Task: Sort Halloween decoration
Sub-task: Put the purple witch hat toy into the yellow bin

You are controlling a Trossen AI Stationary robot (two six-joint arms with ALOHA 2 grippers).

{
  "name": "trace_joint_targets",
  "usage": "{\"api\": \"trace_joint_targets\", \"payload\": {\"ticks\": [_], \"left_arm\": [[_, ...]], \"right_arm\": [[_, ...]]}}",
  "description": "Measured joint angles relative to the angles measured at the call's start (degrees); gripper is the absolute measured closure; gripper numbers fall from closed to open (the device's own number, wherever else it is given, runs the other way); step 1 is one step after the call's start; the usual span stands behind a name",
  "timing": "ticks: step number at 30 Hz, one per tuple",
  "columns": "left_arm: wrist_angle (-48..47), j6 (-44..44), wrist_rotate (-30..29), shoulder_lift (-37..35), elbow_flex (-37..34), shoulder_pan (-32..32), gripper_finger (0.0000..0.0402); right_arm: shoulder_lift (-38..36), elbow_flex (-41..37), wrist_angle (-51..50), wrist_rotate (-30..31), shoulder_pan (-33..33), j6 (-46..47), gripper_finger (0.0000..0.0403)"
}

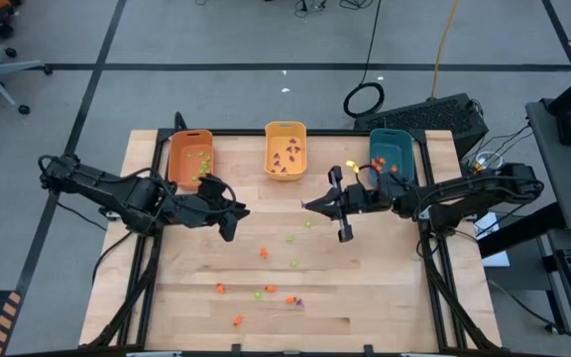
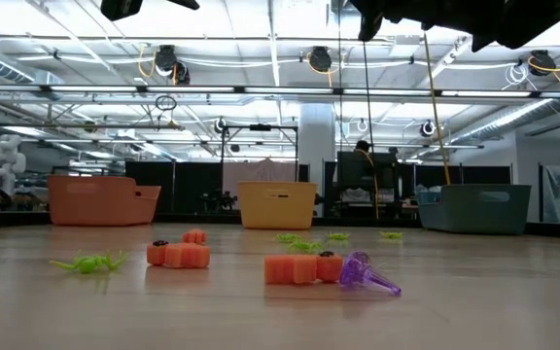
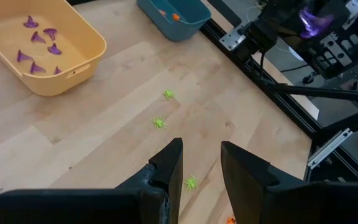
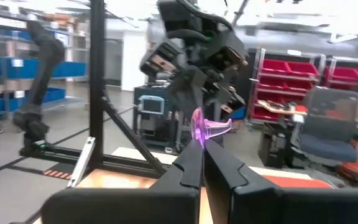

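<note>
A pale wooden worktop (image 1: 365,297) carries three bins along its far edge: orange bin (image 1: 189,157), yellow bin (image 1: 285,149) with purple pieces inside, teal bin (image 1: 392,151). Both dark arms reach toward the middle, raised above the wood. The right tool (image 4: 202,144) is closed on a tiny purple trinket (image 4: 207,129), pinched only by its tip, so a jolt could likely shake it loose short of the yellow bin. The left tool (image 3: 201,163) hovers with its jaws parted and empty above bare wood. Orange trinkets (image 2: 178,254) lie scattered toward the near edge.
</note>
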Motion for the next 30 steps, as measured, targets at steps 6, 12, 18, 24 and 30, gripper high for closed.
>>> {"api": "trace_joint_targets", "payload": {"ticks": [6, 12, 18, 24, 30], "left_arm": [[-0.02, 2.75, -0.78, 0.0, 0.0, 0.33, 0.0293], [-0.04, 7.73, -2.24, 0.0, 0.0, 3.77, 0.0293], [-0.04, 8.74, -2.36, 0.0, 0.0, 8.86, 0.0293], [-0.04, 9.02, -2.38, 0.0, 0.0, 13.56, 0.0293], [-0.06, 8.63, -2.38, 0.0, 0.0, 16.58, 0.0293]], "right_arm": [[0.0, 0.0, -0.18, 0.5, -0.43, 6.4, 0.0403], [0.0, 0.0, -0.76, 0.5, -2.3, 11.32, 0.0403], [0.0, 0.0, -5.64, -0.05, -8.78, 15.3, 0.0403], [0.0, 3.0, -15.81, -6.24, -17.68, 14.09, 0.0403], [1.42, 7.92, -28.66, -7.88, -25.42, 10.49, 0.0403]]}}
